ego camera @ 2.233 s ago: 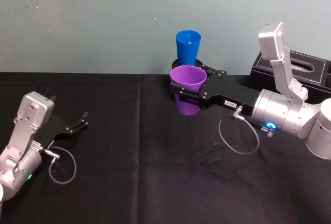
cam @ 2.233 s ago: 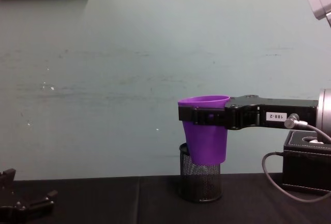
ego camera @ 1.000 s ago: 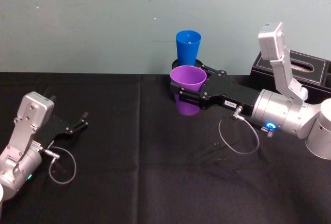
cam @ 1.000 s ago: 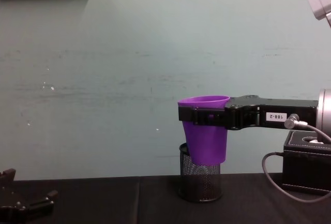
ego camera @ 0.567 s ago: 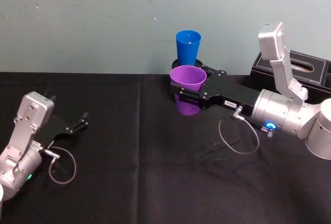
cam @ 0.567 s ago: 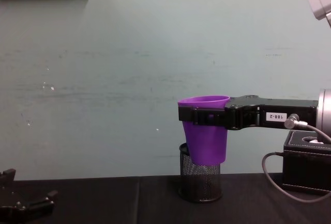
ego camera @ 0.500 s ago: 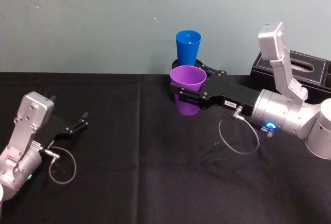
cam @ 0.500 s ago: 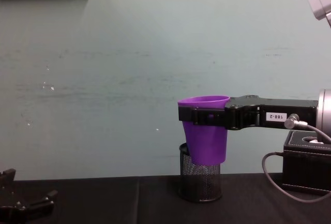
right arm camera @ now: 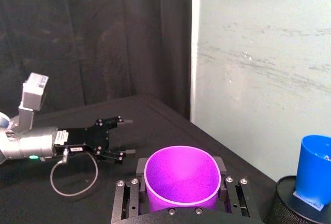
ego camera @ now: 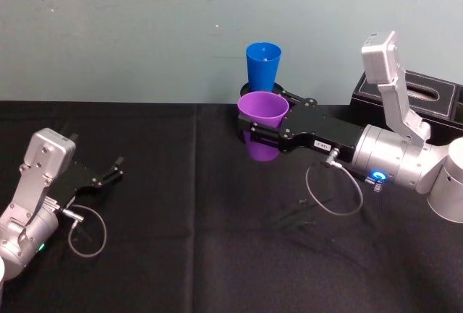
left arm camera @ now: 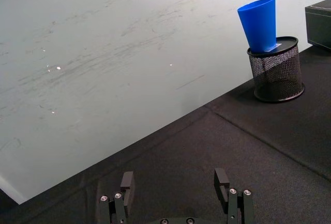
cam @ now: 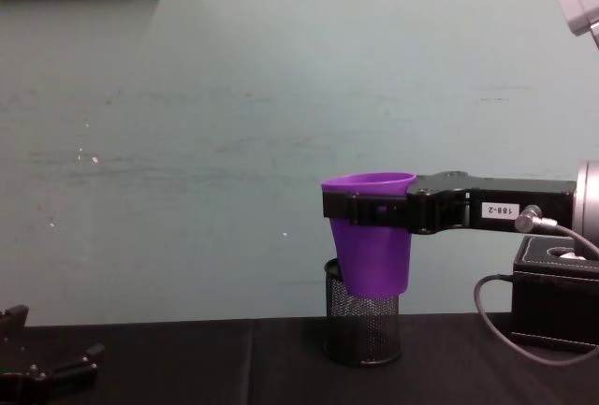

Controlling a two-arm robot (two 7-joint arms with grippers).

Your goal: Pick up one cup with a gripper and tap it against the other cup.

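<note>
The purple cup point(ego camera: 262, 113) hangs upright in the air with my right gripper point(ego camera: 266, 122) shut on it just under the rim; the right wrist view looks down into the cup point(right arm camera: 181, 176). The taller blue cup point(ego camera: 262, 65) stands behind it on a black mesh cylinder point(cam: 363, 330), leaning a little point(left arm camera: 259, 21). In the right wrist view the blue cup point(right arm camera: 316, 169) sits apart from the purple one. In the chest view the purple cup point(cam: 372, 255) hides the blue one. My left gripper point(ego camera: 116, 168) rests open low over the table at the left, its fingers point(left arm camera: 221, 177) spread.
A black box point(ego camera: 412, 92) stands at the table's back right, behind my right arm. A looped cable point(ego camera: 334, 190) hangs from the right wrist. The black tablecloth point(ego camera: 195, 212) stretches between the two arms, and a pale wall closes the back.
</note>
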